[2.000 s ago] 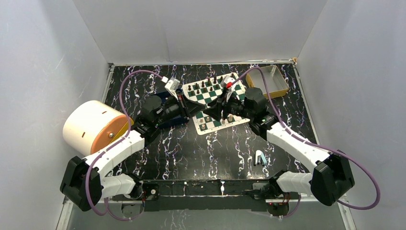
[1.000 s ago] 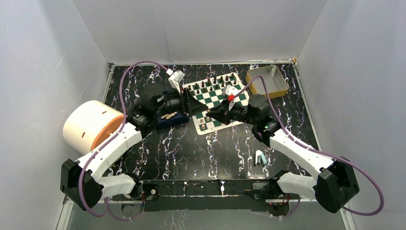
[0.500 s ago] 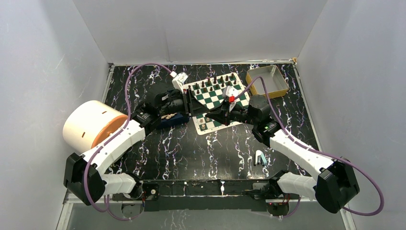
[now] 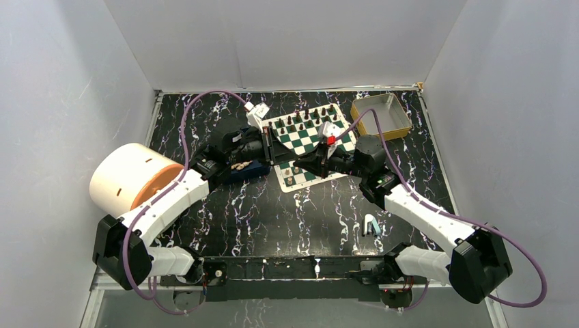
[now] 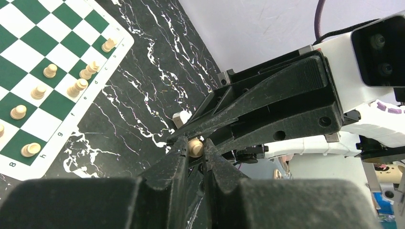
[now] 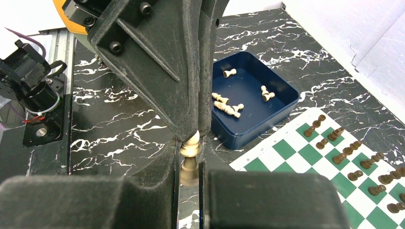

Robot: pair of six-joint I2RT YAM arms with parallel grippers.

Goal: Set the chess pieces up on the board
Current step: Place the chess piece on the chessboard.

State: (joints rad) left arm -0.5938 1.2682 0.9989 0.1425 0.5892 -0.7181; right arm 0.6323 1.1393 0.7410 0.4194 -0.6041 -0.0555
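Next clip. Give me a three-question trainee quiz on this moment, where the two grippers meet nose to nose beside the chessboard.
1. True or false: the left gripper and the right gripper are both shut on the same cream chess piece.
2. Where do the loose cream pieces lie off the board? A. blue tray B. yellow-rimmed tin C. white drum
3. Fill in: the dark pieces stand on the ____.

Key: 1 true. 2 A. 3 board.
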